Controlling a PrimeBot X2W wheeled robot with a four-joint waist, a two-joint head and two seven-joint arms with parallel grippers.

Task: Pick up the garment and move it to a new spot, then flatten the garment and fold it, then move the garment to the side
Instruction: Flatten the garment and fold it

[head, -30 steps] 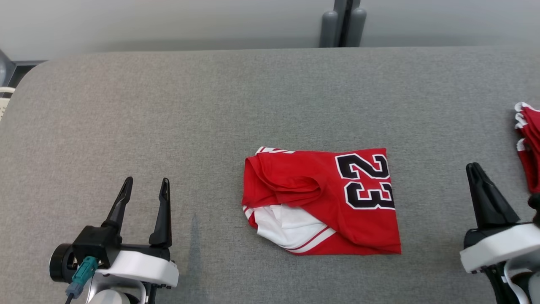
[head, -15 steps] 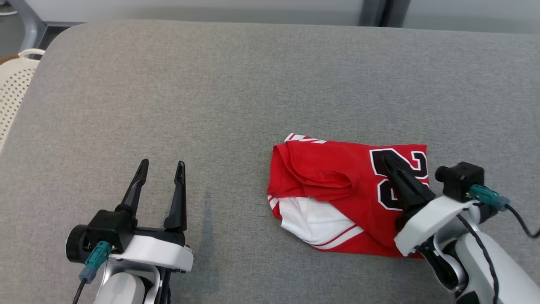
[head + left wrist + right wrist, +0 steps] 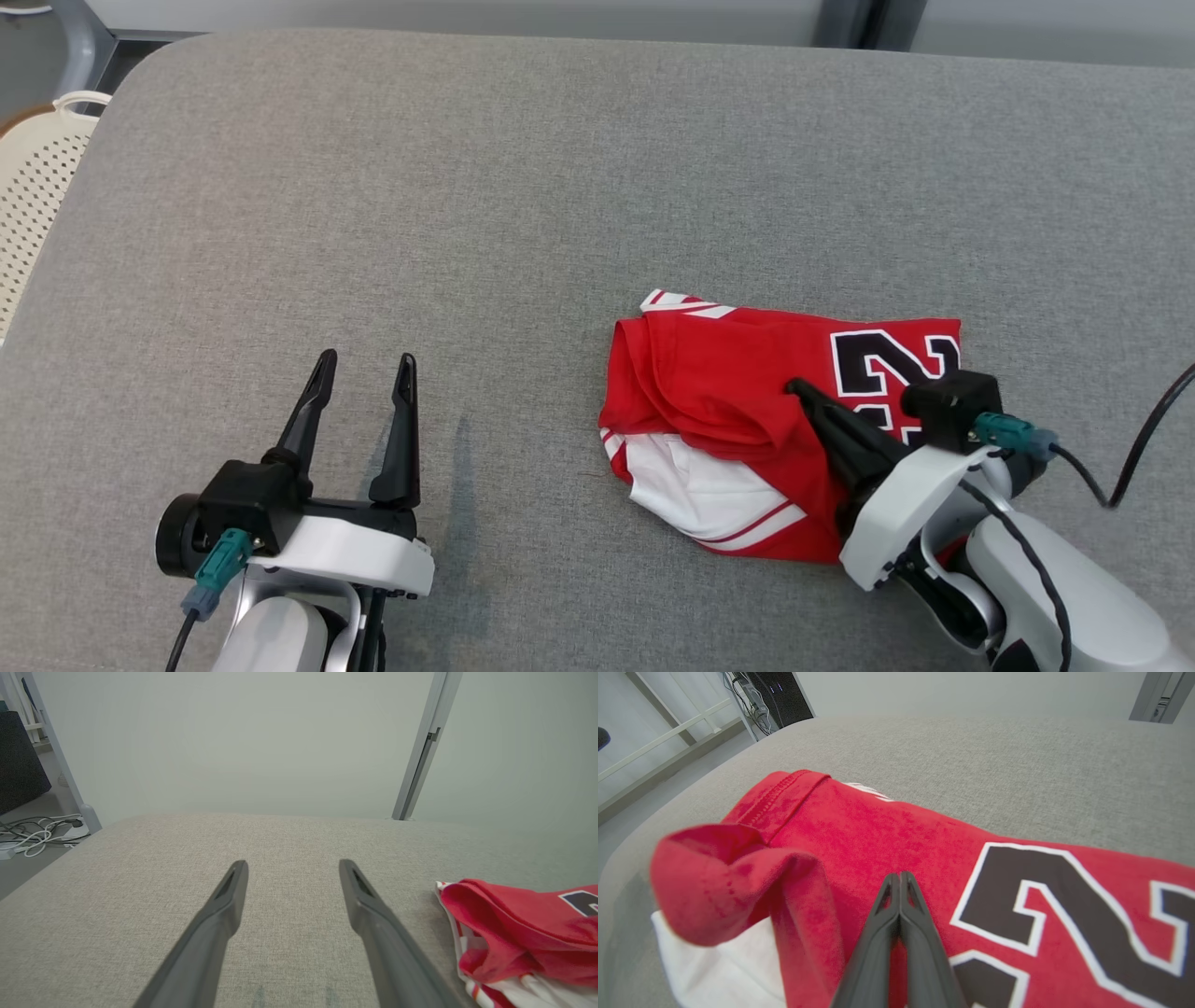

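In the head view, the garment (image 3: 738,411) is seen lying on the grey table (image 3: 467,187), right of the middle, as a compact red packet with a white layer showing at its near edge and a black number at its right end. The folding is therefore judged not to be done yet, as one fold bulges on the left side. The right gripper (image 3: 798,387) is placed over the packet with its fingers pressed together; no cloth is seen between them. The left gripper (image 3: 367,362) is held spread, well apart from the garment. In the left wrist view, only bare table is found between the spread fingers, and the garment (image 3: 514,914) is seen at the right. In the right wrist view, the closed tips (image 3: 900,877) are seen over the red cloth (image 3: 878,830); whether it is touched cannot be told. Finishing the fold and then the move to the side are judged to be what is left.
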